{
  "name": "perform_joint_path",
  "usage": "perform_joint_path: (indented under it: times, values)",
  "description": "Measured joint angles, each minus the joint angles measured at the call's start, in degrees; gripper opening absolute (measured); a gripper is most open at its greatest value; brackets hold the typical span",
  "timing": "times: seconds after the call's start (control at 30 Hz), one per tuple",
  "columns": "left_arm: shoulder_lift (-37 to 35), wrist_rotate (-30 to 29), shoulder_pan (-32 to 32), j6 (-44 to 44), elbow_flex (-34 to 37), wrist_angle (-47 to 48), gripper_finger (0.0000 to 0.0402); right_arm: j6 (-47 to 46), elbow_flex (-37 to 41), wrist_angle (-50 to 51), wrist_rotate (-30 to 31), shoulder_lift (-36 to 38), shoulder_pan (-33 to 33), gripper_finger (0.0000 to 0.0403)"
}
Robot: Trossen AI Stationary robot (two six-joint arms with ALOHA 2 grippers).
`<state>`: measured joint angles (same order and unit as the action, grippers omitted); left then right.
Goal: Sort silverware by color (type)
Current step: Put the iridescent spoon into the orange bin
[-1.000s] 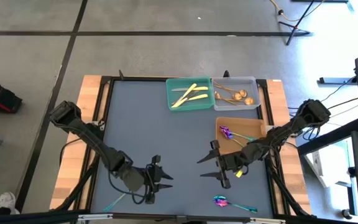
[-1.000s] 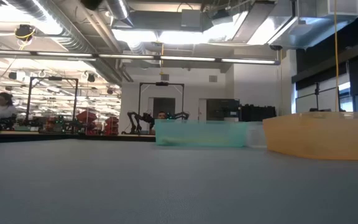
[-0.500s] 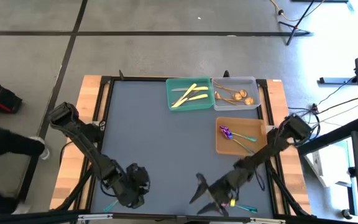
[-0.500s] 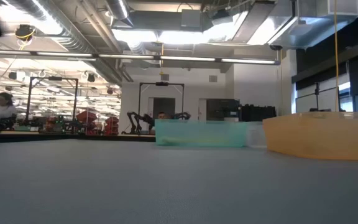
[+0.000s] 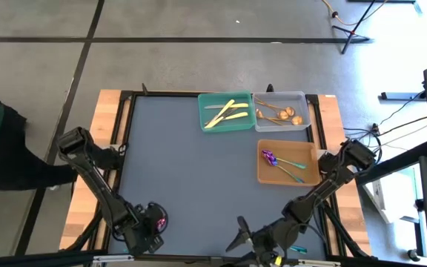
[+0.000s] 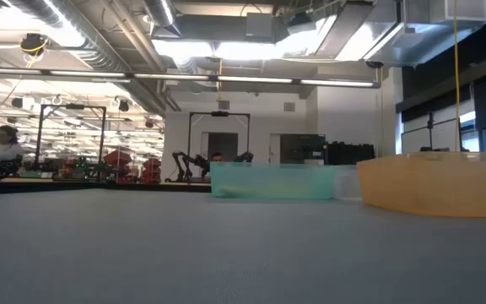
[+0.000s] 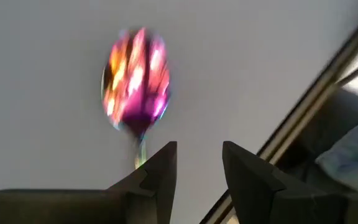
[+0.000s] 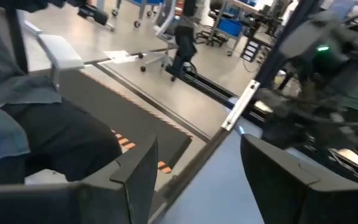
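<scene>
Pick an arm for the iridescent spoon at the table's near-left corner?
Left, probably. Its gripper hovers with open jaws right by the spoon's handle; the right gripper is farther off.

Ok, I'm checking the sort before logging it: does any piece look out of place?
Yes. An iridescent spoon lies loose on the table by its near edge, just ahead of the left pincer, outside every tray. The green tray, grey tray and orange tray look tidy. The right pincer hovers nearby.
</scene>
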<state>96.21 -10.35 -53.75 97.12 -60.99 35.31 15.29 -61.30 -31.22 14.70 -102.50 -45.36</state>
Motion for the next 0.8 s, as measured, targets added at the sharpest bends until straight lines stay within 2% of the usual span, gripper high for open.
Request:
perform_joint_path:
  times: [0.17,0.3,0.43,0.5,0.63,0.8]
  values:
    - [4.09,7.94,0.02,3.78,0.0,2.05,0.0124,-0.1,0.0,0.82,0.84,0.0,0.16,0.0221]
    - [7.31,8.88,-0.21,3.99,0.01,2.91,0.0124,-0.15,0.0,1.14,0.79,0.0,0.11,0.0221]
    - [8.26,12.62,0.8,2.97,-0.26,3.8,0.0123,-0.2,0.02,1.14,0.83,0.0,0.11,0.0221]
    - [8.3,12.27,0.97,2.82,-0.24,3.94,0.0119,-0.2,0.02,1.14,0.87,0.0,0.11,0.0221]
    - [8.37,12.0,1.02,1.39,-0.17,3.91,0.0088,-0.23,0.02,1.35,0.9,0.0,0.11,0.0221]
    - [8.41,11.47,1.0,0.36,-0.05,4.25,0.0021,-2.58,0.02,1.93,0.9,0.0,0.11,0.022]
